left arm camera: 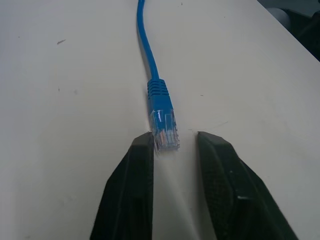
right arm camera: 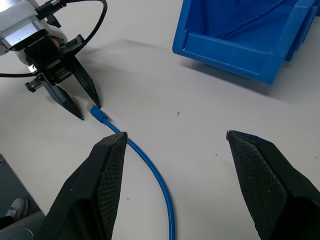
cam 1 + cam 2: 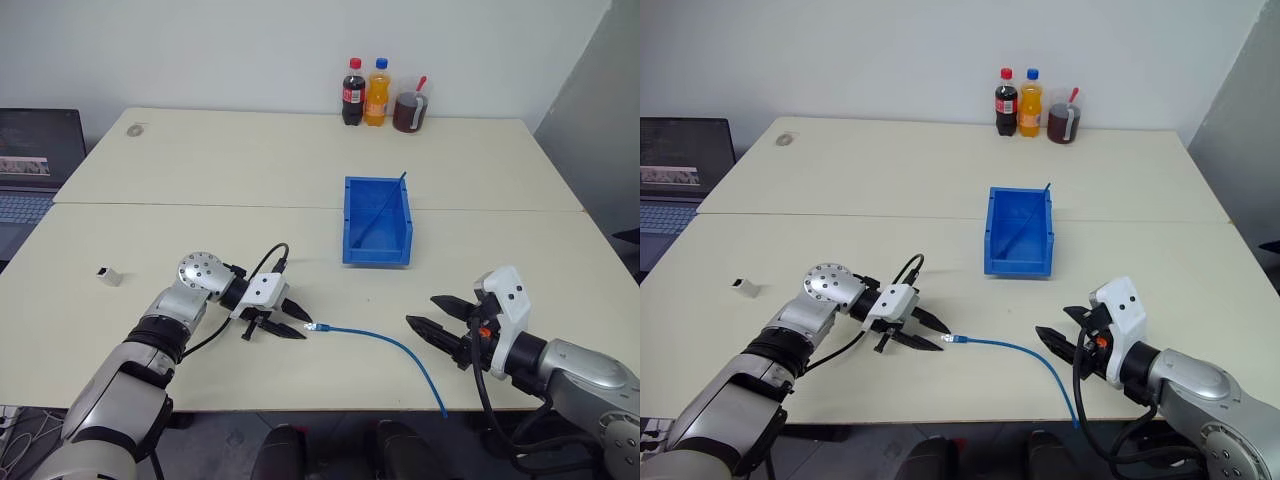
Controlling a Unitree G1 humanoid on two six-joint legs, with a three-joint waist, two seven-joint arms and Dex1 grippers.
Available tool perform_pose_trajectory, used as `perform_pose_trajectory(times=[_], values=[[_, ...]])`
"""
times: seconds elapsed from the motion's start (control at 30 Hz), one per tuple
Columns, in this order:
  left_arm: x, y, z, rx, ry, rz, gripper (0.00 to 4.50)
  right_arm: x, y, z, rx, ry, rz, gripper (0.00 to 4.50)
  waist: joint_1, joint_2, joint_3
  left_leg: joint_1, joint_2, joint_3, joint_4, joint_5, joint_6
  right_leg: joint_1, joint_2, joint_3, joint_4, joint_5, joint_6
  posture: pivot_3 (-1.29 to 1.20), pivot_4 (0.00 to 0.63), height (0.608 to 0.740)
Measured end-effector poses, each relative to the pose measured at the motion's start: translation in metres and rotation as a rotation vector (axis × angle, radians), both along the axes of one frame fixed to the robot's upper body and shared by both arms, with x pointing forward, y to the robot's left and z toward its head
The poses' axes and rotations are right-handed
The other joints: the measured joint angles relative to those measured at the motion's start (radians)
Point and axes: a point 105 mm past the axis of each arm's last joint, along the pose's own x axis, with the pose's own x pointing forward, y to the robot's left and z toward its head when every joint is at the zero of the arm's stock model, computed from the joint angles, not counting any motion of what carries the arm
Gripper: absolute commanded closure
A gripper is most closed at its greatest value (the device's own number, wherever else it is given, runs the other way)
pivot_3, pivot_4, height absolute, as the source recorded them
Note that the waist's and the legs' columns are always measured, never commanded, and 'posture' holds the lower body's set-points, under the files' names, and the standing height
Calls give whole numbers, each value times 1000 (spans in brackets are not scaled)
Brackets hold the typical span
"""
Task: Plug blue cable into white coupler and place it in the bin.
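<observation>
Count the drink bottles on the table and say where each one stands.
2, both at the table's far edge by the wall: a dark cola bottle and, touching on its right, an orange soda bottle. A cup stands beside them.

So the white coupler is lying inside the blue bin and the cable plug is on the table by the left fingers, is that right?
Not quite. The white coupler is not in the bin; it sits on the table, far out to the robot's left, as the left eye view shows. The rest holds: the plug of the blue cable lies on the table at the left gripper fingers.
</observation>
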Motion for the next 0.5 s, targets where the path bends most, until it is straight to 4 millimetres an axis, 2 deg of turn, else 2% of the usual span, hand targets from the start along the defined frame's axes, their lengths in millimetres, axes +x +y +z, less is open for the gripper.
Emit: perform_pose_trajectory(times=[0.1, 0.33, 0.4, 0.5], values=[[1, 0, 0, -1, 6, 9, 4293, 0, 0, 1, 4, -7, 0, 1138, 0, 0, 0, 0, 0, 0, 0, 0, 0, 0, 0, 0, 0, 0, 0, 0, 150, 740], [0, -2, -1, -12, 30, 30, 4306, 2, 3, 1, 17, -4, 0, 1138, 0, 0, -1, 0, 0, 0, 0, 0, 0, 0, 0, 0, 0, 0, 0, 0, 150, 740], [0, -3, 0, -5, 85, 66, 4306, 1, 5, 4, 24, -11, 12, 1138, 0, 0, -1, 0, 0, 0, 0, 0, 0, 0, 0, 0, 0, 0, 0, 0, 150, 740], [-2, -8, 11, 8, 255, 149, 4306, -1, 11, 11, 52, -25, 62, 1138, -1, 0, 0, -1, 0, -2, 0, 0, 0, 0, 0, 0, 0, 0, 0, 0, 150, 740]])
